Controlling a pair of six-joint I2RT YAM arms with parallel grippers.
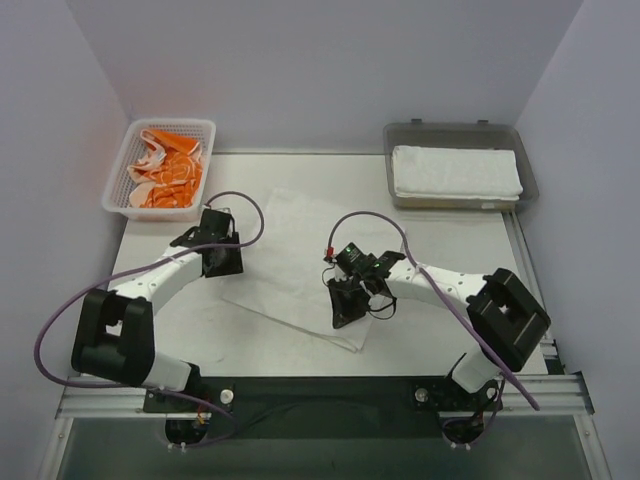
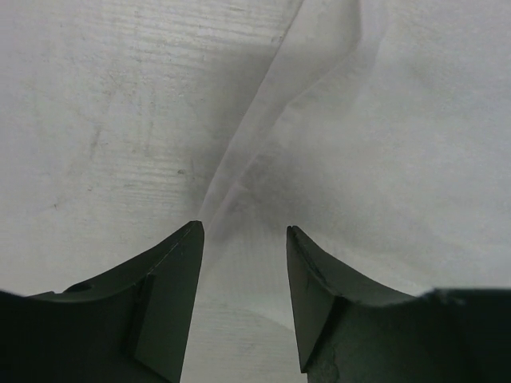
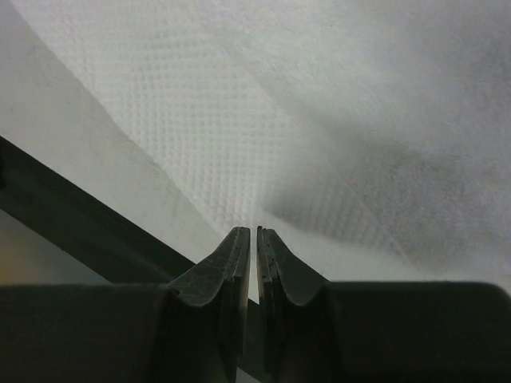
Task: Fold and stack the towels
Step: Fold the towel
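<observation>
One white towel [image 1: 300,265] spread flat on surface [image 1: 260,348], ready for fold. Left end effector [image 2: 243,231] released, straddling its left edge. Right end effector [image 3: 254,231] clenched at near corner. Cloth pinched? Cannot tell.

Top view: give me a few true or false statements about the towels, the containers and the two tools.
1. A white spread towel lies on the table between the arms. True.
2. The left tool is shut. False: its jaws stand apart, over the spread towel's left edge.
3. The basket holds orange towels. True.
4. The tray sits at the far left and is bare. False: it is at the far right, with a folded towel in it.
5. The right tool has its jaws nearly together, at the spread towel's near edge. True.
</observation>
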